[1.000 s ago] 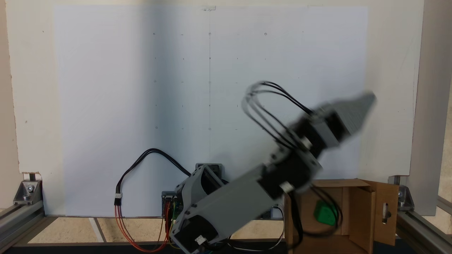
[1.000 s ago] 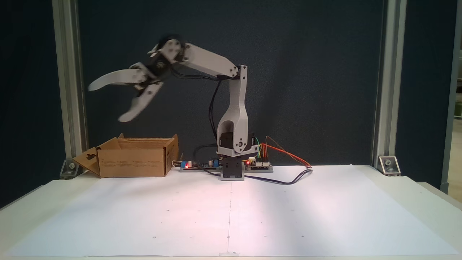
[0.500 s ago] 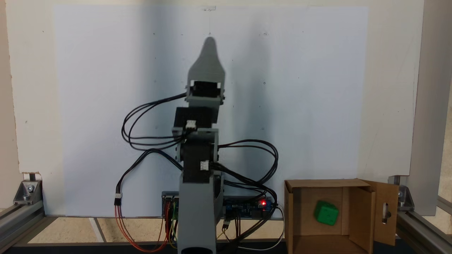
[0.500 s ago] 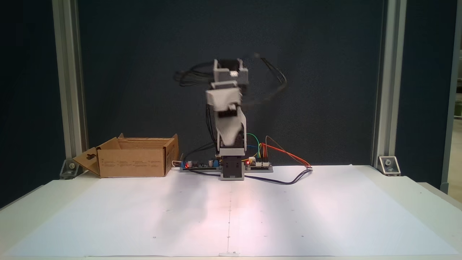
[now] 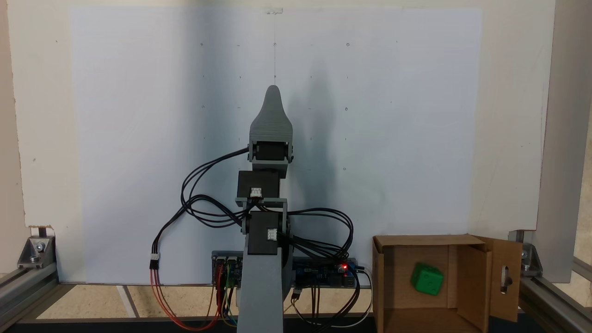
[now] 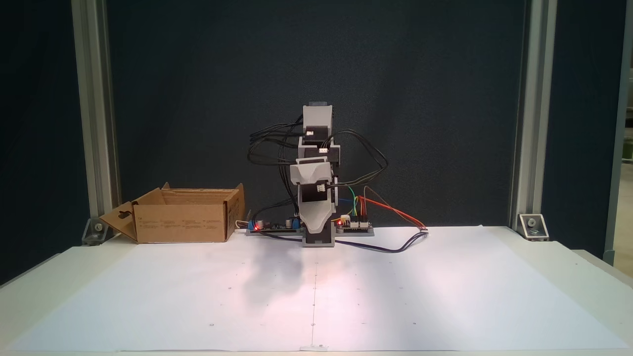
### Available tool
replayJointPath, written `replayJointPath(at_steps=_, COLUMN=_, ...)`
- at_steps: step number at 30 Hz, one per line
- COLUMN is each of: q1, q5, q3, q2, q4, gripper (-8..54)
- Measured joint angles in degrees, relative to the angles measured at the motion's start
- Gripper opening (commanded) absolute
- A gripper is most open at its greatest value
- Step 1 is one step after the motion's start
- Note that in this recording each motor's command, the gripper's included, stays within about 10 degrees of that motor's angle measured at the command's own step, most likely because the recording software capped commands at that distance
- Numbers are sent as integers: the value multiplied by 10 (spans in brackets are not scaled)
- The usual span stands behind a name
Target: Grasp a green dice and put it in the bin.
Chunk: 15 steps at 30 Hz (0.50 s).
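The green dice [image 5: 426, 279] lies on the floor of the bin [image 5: 416, 240], a brown cardboard box with open flaps and a slot-cut side flap, at the lower right of a fixed view. The bin [image 6: 183, 222] stands at the left of the other view, its walls hiding the dice there. My gripper [image 5: 273, 92] points along the table's centre line, far left of the bin and holding nothing visible. Its jaws lie one behind the other, so only one grey tip shows. In a fixed view the gripper [image 6: 316, 228] faces the camera, low in front of the arm's base.
A controller board [image 5: 323, 270] with a red light and looped cables [image 5: 199, 203] sits by the arm's base. Aluminium frame posts [image 6: 94, 123] and corner brackets [image 6: 531, 226] edge the table. White paper [image 6: 395, 296] covers the table in front of the arm.
The arm swung from above the bin to the table's centre line, then folded back and lower. One second ago the jaws stood partly open. The dice stays in the bin.
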<state>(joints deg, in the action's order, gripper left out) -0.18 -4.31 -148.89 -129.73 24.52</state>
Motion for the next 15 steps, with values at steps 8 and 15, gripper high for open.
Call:
replayJointPath(at_steps=8, q1=0, q5=5, q3=-76, q2=0, q4=186, gripper=436)
replayJointPath(at_steps=15, q1=-1, q5=7, q3=-147, q2=0, q4=345, gripper=437)
